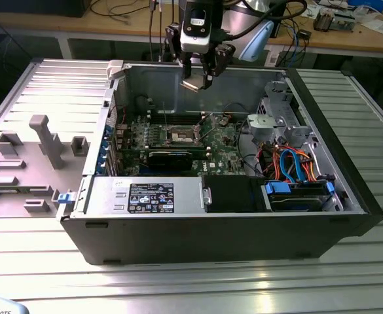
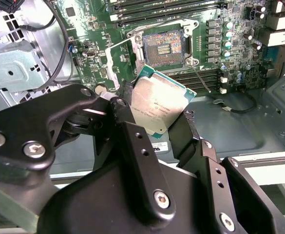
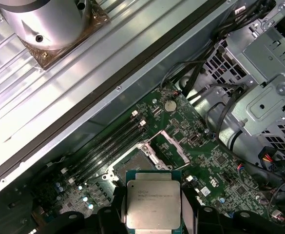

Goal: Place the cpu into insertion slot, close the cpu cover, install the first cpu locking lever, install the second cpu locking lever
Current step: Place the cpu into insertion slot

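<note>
Ribbed metal surface (image 1: 178, 288) bearing an open computer case (image 1: 211, 235); arm (image 1: 198, 26) hangs vertical at upper centre of the exterior view, fingers (image 2: 190, 127) clamping the silver-topped cpu (image 2: 157, 105), well apart from the uncovered insertion slot (image 2: 162, 46).

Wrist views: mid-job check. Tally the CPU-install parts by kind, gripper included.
cpu: 1, held in the gripper
insertion slot: 1, empty
cpu cover: 1, raised open
cpu locking lever: 2
gripper: 1
Total: 6
</note>
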### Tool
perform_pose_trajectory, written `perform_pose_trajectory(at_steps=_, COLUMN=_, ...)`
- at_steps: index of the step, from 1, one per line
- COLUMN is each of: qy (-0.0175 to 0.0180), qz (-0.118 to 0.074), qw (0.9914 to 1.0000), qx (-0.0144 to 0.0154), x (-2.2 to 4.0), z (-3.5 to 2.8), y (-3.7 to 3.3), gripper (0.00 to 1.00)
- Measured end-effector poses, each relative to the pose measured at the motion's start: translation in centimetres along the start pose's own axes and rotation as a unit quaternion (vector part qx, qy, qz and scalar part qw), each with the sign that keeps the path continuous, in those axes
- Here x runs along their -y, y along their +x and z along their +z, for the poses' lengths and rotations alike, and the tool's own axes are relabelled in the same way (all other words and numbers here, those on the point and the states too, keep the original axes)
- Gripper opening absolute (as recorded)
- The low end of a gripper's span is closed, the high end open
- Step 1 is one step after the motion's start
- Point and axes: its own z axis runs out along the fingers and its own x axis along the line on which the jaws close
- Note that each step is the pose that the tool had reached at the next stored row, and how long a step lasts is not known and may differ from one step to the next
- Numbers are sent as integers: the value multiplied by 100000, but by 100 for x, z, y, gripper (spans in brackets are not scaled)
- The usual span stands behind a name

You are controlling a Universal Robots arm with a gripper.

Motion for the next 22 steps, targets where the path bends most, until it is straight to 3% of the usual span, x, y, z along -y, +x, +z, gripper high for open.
perform_pose_trajectory(at_steps=5, qy=-7, qz=286, qw=100000, qx=23, x=0, z=1, y=0, gripper=54)
perform_pose_trajectory(at_steps=12, qy=-53, qz=2873, qw=99958, qx=253, x=1, z=12, y=0, gripper=54)
perform_pose_trajectory(at_steps=18, qy=-117, qz=6130, qw=99810, qx=541, x=2, z=22, y=0, gripper=54)
perform_pose_trajectory(at_steps=22, qy=-176, qz=9168, qw=99575, qx=810, x=3, z=31, y=-1, gripper=54)
